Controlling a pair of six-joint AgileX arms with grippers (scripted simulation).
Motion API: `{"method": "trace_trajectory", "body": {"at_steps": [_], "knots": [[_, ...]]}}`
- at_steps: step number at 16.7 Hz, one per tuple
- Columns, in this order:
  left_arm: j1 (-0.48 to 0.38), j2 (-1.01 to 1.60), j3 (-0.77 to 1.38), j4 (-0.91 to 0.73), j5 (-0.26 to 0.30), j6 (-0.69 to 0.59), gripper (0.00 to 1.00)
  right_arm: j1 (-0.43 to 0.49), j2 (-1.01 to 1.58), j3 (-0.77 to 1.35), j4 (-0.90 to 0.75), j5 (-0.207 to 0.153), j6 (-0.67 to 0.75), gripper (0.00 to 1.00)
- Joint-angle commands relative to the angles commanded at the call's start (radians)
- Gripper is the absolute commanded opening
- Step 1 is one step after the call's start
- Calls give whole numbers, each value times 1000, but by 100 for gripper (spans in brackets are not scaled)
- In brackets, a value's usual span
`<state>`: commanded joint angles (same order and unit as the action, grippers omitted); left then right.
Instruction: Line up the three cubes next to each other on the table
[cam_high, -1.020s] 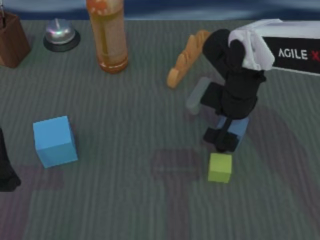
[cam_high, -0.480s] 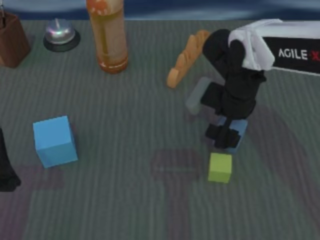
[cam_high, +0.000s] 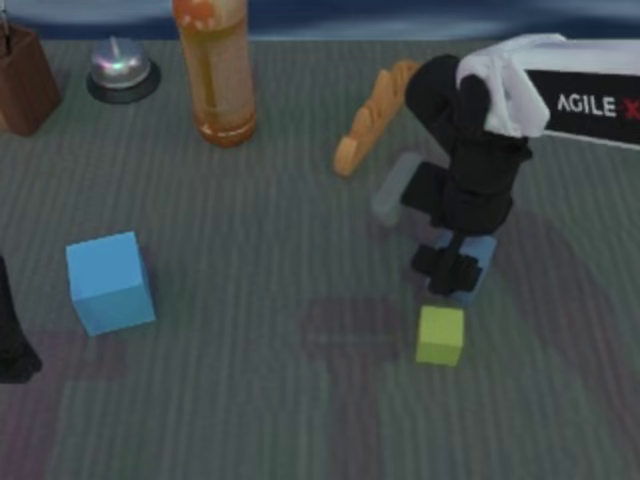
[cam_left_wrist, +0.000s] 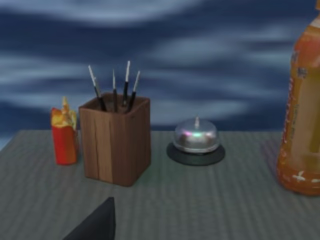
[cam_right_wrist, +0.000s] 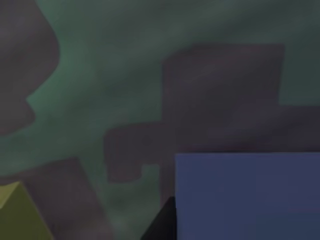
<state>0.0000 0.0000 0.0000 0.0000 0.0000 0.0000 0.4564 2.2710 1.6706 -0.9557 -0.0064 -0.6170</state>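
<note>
Nothing much is shifting since a second ago: right gripper (cam_high: 447, 270) fingers are staying clamped on the slate-blue cube (cam_high: 478, 262), right of the counter (cam_high: 280, 230) centre, just beside the lime-green cube (cam_high: 441, 335), while the sky-blue cube (cam_high: 108, 282) is waiting near the left edge

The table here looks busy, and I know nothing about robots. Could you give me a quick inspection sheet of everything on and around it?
Surface: the table is dark grey-green, ribbed, with faint purplish patches.
Job's things: sky-blue cube at the left, alone; lime-green cube right of centre; slate-blue cube just behind it, mostly under the right arm. Not lined up.
Clutter: along the far edge, a wooden pen holder, a red fries carton, a silver bell, an orange bottle, a bread loaf.
Grippers: right gripper is over the slate-blue cube; left gripper is parked at the left edge.
Cables: nothing seen.
Surroundings: a blurry blue-and-white backdrop behind the table.
</note>
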Motion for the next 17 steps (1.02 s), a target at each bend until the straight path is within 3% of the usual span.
{"method": "trace_trajectory", "body": {"at_steps": [6, 12, 17], "knots": [[0, 0, 0, 0, 0, 0, 100, 9, -60, 133, -203, -1, -3, 0], [0, 0, 0, 0, 0, 0, 100, 7, -67, 148, -219, -1, -4, 0], [0, 0, 0, 0, 0, 0, 100, 167, -57, 201, -271, -2, -112, 0]]}}
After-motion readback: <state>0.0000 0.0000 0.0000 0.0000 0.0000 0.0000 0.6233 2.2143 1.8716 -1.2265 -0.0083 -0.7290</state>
